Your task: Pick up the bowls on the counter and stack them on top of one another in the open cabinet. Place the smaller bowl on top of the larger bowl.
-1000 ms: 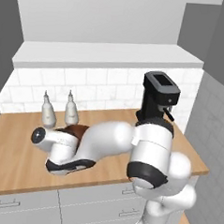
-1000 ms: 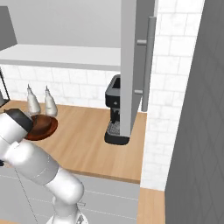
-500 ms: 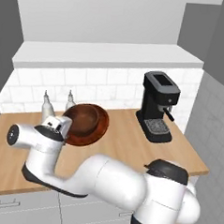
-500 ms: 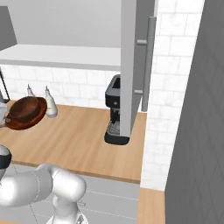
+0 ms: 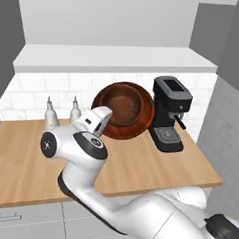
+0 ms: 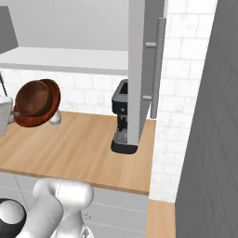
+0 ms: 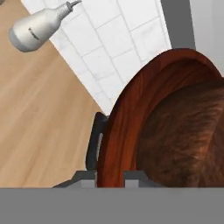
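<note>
A black coffee machine (image 5: 169, 113) is standing on the right, at the far side by the white tile wall (image 5: 33, 93). Two white bottles (image 5: 51, 115) are standing side by side on the left, close to that wall. A tall grey door (image 6: 139, 69) with a long bar handle (image 6: 158, 65) is hanging open in front of the coffee machine.

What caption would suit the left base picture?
Gripper lifts the larger bowl, tipped on edge, above the counter.

Coffee machine (image 5: 169, 113) right of raised larger bowl (image 5: 124, 110), bottles (image 5: 52, 114) left
</note>
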